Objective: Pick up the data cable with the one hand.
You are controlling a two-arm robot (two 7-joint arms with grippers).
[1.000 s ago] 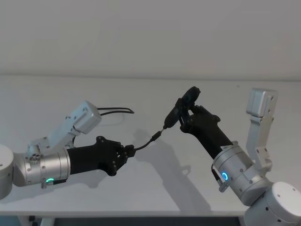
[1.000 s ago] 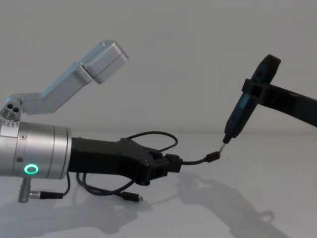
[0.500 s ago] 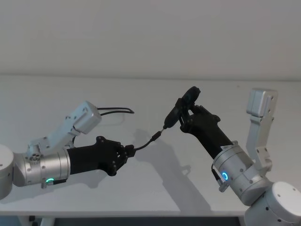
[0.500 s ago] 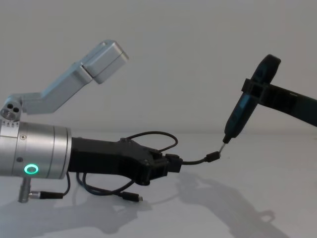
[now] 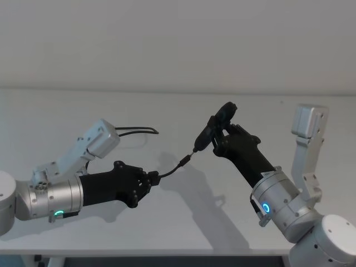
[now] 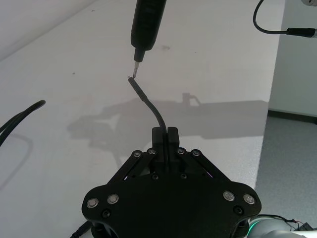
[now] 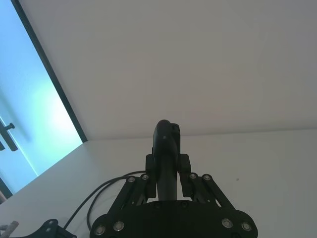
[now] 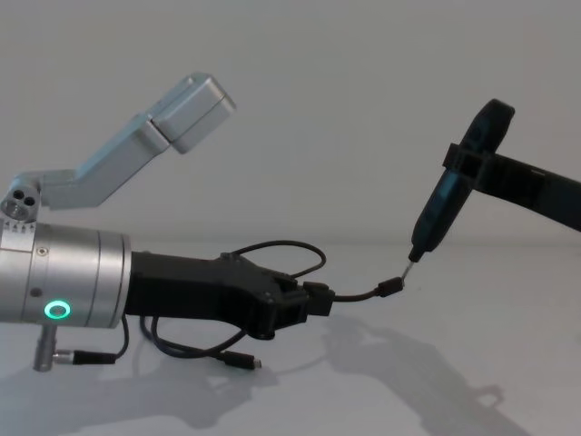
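Note:
The data cable point(image 5: 172, 168) is a thin black cord. My left gripper point(image 5: 149, 181) is shut on it close to one plug end, a little above the table. That short free end point(image 8: 359, 294) arcs toward the right, and its plug point(image 8: 392, 287) meets the thin tip of a black tool point(image 8: 445, 204). My right gripper point(image 5: 219, 136) is shut on this tool and holds it tilted downward. The remaining cable loops point(image 8: 272, 247) behind the left gripper onto the table, ending in a second plug point(image 8: 243, 361). In the left wrist view, the cable point(image 6: 148, 104) rises from the shut gripper point(image 6: 165, 136) to the tool tip point(image 6: 136, 54).
The white table point(image 5: 233, 105) runs back to a plain wall. A short black wire with a silver barrel connector point(image 8: 82, 357) hangs under my left wrist. More of the cable point(image 5: 136, 130) lies behind the left forearm.

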